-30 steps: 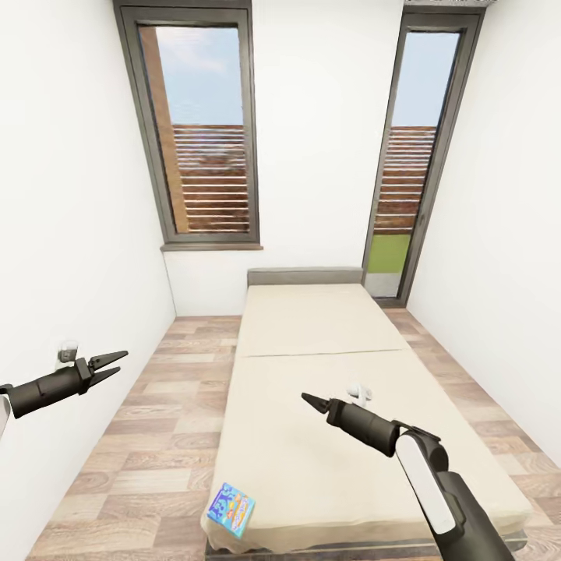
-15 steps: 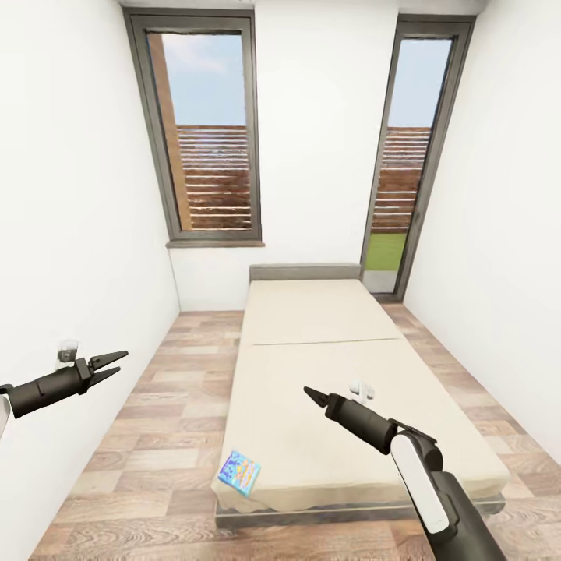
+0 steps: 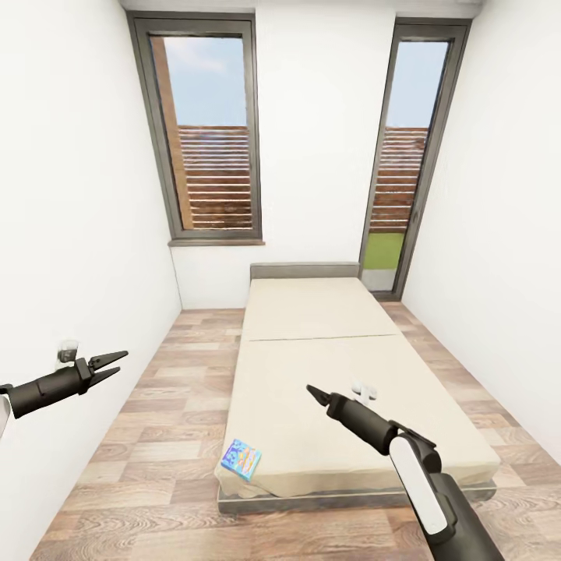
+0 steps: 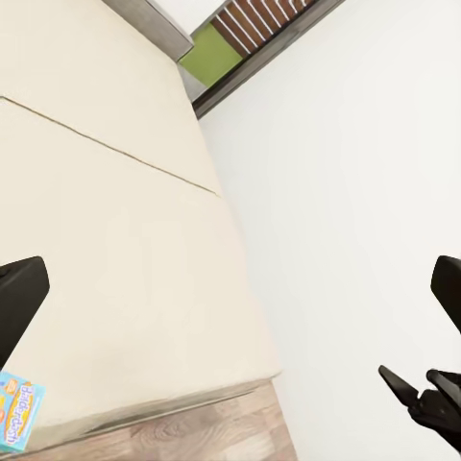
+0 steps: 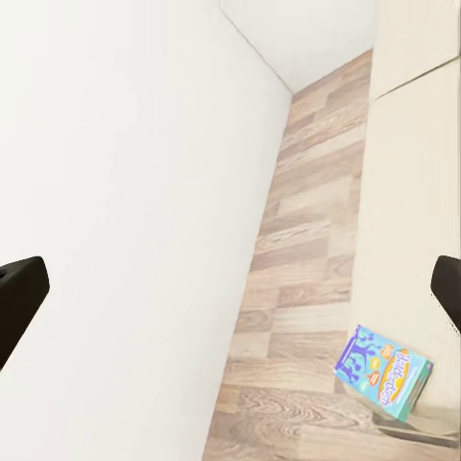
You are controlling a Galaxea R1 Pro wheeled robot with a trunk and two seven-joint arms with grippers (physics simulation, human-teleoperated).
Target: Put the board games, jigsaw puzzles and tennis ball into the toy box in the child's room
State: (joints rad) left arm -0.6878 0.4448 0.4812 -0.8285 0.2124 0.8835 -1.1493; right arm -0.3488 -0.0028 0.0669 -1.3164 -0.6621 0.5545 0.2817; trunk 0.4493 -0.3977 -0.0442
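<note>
1. The head view looks down a narrow white-walled room with wood plank floor (image 3: 148,436), two tall dark-framed windows (image 3: 209,132) on the far wall, and a bed (image 3: 327,366) running lengthwise from that wall toward the camera.
2. The bed has a beige mattress, a dark grey headboard (image 3: 305,270) against the far wall and a dark frame showing along its near end.
3. One blue board game (image 3: 241,458) with cartoon print lies on the near left corner of the mattress, tilted and overhanging the edge a little. It also shows in the left wrist view (image 4: 17,413) and the right wrist view (image 5: 384,371), at the mattress corner beside the floor.
4. The left gripper (image 3: 111,362) hangs in the air over the floor, left of the bed and close to the left wall. Its two fingers are spread apart with nothing between them.
5. The right gripper (image 3: 313,392) hangs above the near half of the mattress, pointing up and to the left, well apart from the board game. In the head view its fingers look close together; in its own wrist view the dark tips sit at opposite edges with nothing between them, so I cannot tell how wide it is.
</note>
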